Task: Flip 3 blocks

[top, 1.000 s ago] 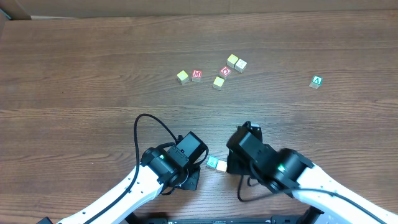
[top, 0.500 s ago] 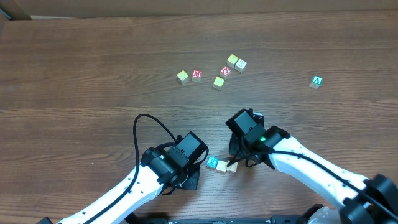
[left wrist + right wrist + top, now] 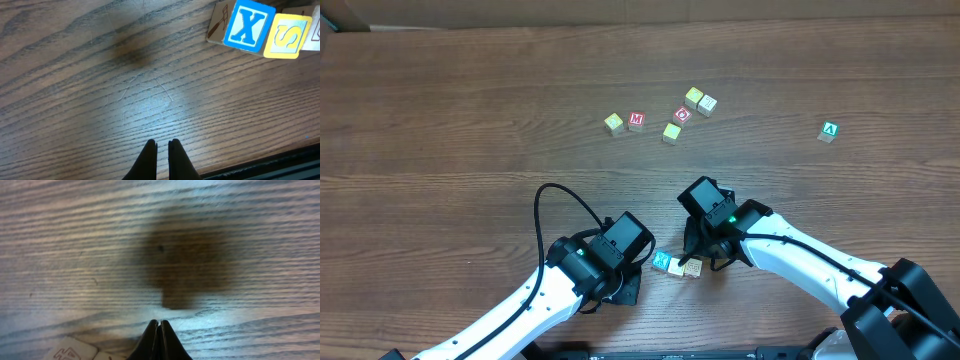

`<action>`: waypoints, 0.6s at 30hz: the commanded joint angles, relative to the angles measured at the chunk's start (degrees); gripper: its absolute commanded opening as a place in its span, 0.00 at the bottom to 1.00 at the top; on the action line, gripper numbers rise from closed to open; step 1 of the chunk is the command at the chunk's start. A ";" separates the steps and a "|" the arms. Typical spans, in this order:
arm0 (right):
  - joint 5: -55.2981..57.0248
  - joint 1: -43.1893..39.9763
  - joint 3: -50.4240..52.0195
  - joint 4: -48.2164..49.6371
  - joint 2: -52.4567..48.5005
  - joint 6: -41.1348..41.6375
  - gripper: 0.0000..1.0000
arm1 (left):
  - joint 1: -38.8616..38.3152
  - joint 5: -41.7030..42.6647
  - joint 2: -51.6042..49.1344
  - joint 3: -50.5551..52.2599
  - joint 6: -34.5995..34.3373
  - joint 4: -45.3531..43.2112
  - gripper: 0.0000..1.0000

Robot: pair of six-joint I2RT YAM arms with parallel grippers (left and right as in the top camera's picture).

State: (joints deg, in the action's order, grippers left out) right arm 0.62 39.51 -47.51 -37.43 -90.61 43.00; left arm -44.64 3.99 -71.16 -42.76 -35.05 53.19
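Blocks (image 3: 677, 267) touching in left-right row, X face (image 3: 246, 26) up

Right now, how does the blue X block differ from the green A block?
The blue X block has a white face with a blue border and a blue X; the green A block has a green face with an A. The X block sits against a yellow S block; the A block stands alone, apart from every other block. Both are small letter cubes.

Both arms (image 3: 810, 268) are white with black wrist housings; a black cable (image 3: 538, 210) loops off the left arm (image 3: 525, 305); the left gripper (image 3: 162, 143) is black.
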 commanded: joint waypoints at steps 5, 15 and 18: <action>-2.36 0.02 0.33 -1.70 0.02 -1.31 0.04 | -0.24 -0.81 0.42 -0.81 -0.98 -0.04 0.04; -5.90 0.13 0.33 -1.88 0.04 -4.52 0.04 | -0.24 -0.79 0.42 -0.81 -1.01 -0.04 0.04; -5.92 0.13 0.33 -2.05 0.04 -4.52 0.04 | -0.24 -0.79 0.42 -0.81 -1.01 -0.04 0.04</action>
State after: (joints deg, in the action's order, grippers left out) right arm -4.69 39.51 -47.51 -39.55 -90.61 39.24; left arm -44.64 3.99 -71.16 -42.76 -35.05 53.17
